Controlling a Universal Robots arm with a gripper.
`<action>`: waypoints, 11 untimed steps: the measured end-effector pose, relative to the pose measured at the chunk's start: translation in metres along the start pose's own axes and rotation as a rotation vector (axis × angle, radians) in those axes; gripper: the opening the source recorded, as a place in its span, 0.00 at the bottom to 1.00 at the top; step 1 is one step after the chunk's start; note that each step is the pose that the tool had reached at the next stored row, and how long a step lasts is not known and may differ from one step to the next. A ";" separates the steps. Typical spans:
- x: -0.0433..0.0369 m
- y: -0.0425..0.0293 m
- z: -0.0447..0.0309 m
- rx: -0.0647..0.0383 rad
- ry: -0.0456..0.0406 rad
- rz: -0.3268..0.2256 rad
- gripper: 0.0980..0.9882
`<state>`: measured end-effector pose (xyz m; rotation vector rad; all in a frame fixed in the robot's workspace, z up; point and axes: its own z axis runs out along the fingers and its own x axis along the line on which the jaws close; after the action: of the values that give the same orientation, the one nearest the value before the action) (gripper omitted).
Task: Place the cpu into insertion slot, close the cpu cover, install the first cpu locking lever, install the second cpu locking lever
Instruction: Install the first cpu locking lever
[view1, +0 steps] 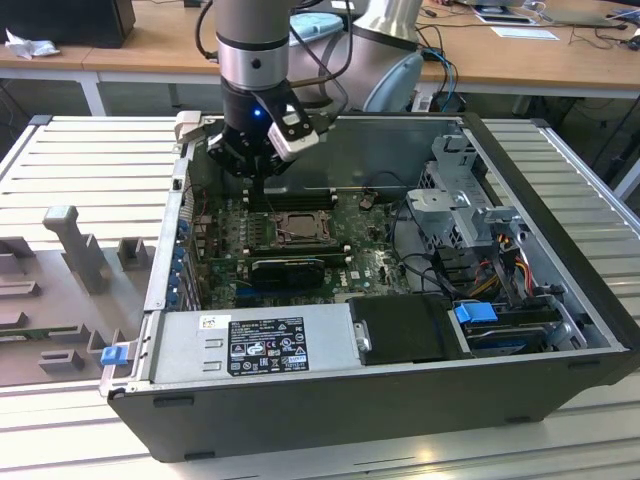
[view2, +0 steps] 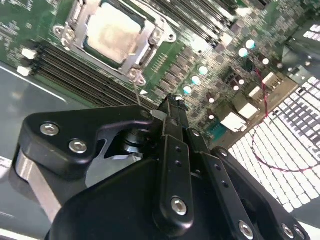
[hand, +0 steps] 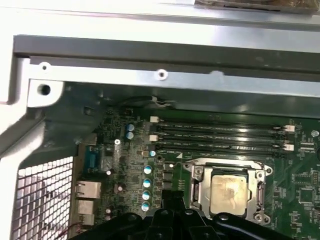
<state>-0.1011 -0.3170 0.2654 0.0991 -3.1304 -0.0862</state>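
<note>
A: Where's the cpu (view2: 114, 32)?

B: Seated in the insertion slot (view2: 153, 36), upper left of the second wrist view, with the cpu cover (hand: 260, 192) framing it at the first wrist view's lower right.

A: And the gripper (view2: 172, 107)?

B: Above the motherboard (view1: 375, 262), just beside the socket; fingers (view2: 173, 150) pressed together, gripping nothing.

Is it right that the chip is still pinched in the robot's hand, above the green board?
Not quite: the cpu already sits in the insertion slot on the green board, with the cpu cover framing it, as both wrist views show. The hand does hover above the board.
</note>
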 end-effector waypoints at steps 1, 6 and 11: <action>0.0026 0.0004 0.0009 -0.002 -0.0002 0.000 0.01; 0.0080 0.0107 0.0086 -0.008 -0.0005 0.000 0.01; -0.0008 0.0213 0.0111 -0.010 -0.0007 0.000 0.01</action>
<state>-0.1018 -0.2952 0.2555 0.0990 -3.1303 -0.1016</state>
